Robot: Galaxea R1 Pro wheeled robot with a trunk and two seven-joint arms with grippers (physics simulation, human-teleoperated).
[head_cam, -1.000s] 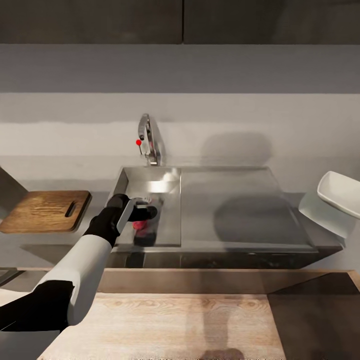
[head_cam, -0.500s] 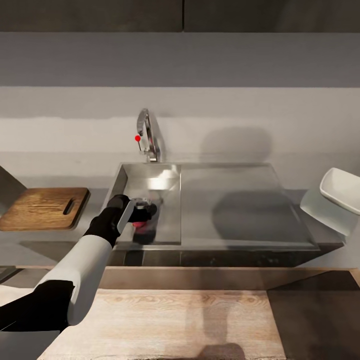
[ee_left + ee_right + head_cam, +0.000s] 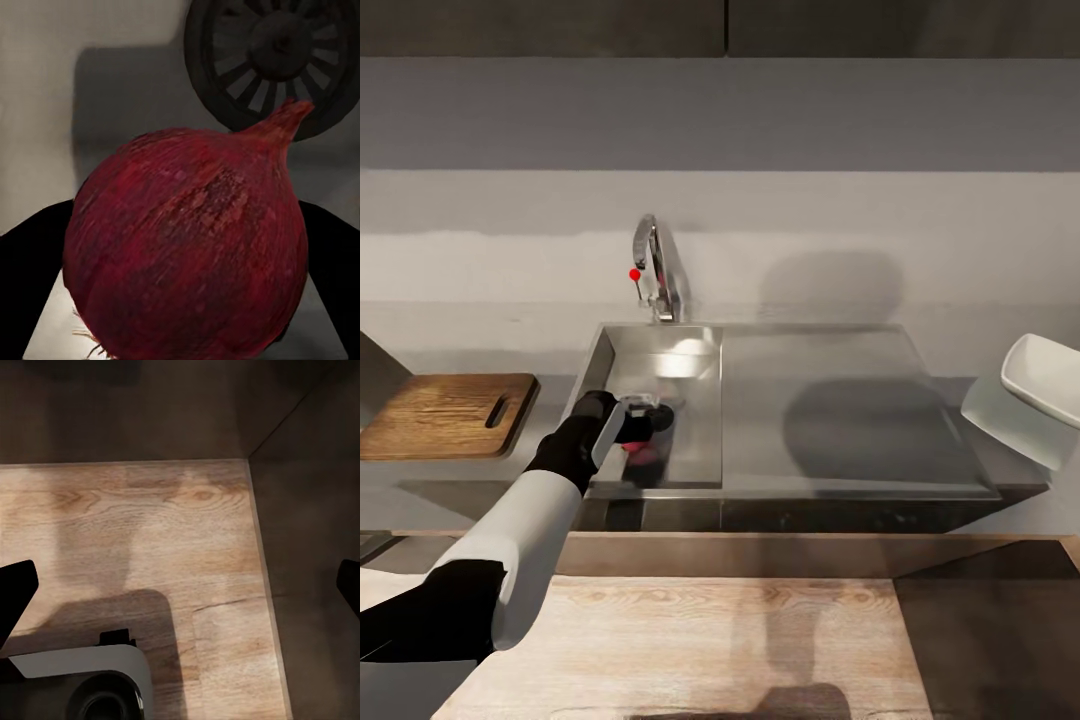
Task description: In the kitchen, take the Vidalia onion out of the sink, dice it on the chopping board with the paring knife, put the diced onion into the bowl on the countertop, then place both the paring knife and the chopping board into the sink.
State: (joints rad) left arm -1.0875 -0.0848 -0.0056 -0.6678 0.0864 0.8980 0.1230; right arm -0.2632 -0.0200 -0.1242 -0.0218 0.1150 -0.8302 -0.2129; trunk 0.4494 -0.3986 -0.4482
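reaching into the grey steel sink (image 3: 700, 400), left end effector (image 3: 643, 432) spread around the dark red round onion (image 3: 187, 247); firm, smooth-skinned, likely slippery, grip its widest middle.

The Vidalia onion (image 3: 187, 247), dark red with fine lengthwise streaks and a short tapered tip pointing toward the round drain, sits low in the sink (image 3: 695, 430), a grey steel basin with a flat drainboard on its right and a chrome tap bearing a red dot behind it. The chopping board (image 3: 450, 415), brown with visible grain and a slot handle, lies flat on the tabletop (image 3: 480, 480) left of the sink, well apart from the onion. The white squarish bowl (image 3: 1045, 380) stands at the far right of the tabletop, beyond the drainboard.
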